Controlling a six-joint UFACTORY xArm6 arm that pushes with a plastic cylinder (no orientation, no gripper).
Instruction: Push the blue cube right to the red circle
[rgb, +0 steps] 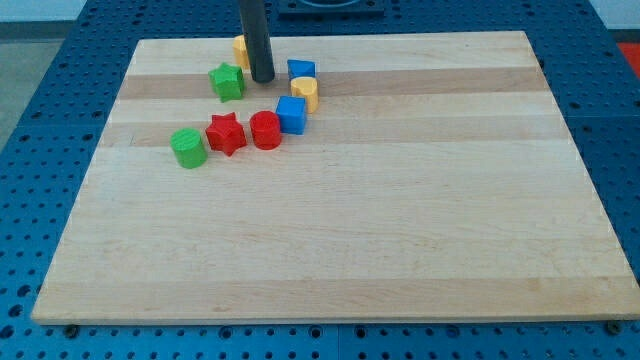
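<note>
writing: none legible | surface: pale wood desk (330, 240) on blue perforated base (40, 120) | blue cube (292, 114) touching red circle (265, 130) on its right | others: red star (226, 133), green circle (188, 147), green star (228, 81), yellow blocks (305, 92), 2nd blue block (301, 69) | my tip (262, 79) btwn green star & 2nd blue block | no jaws, rod only

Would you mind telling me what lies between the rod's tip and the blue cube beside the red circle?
In the camera view, only bare board lies between my tip and the blue cube; the yellow block sits just right of that line.
</note>
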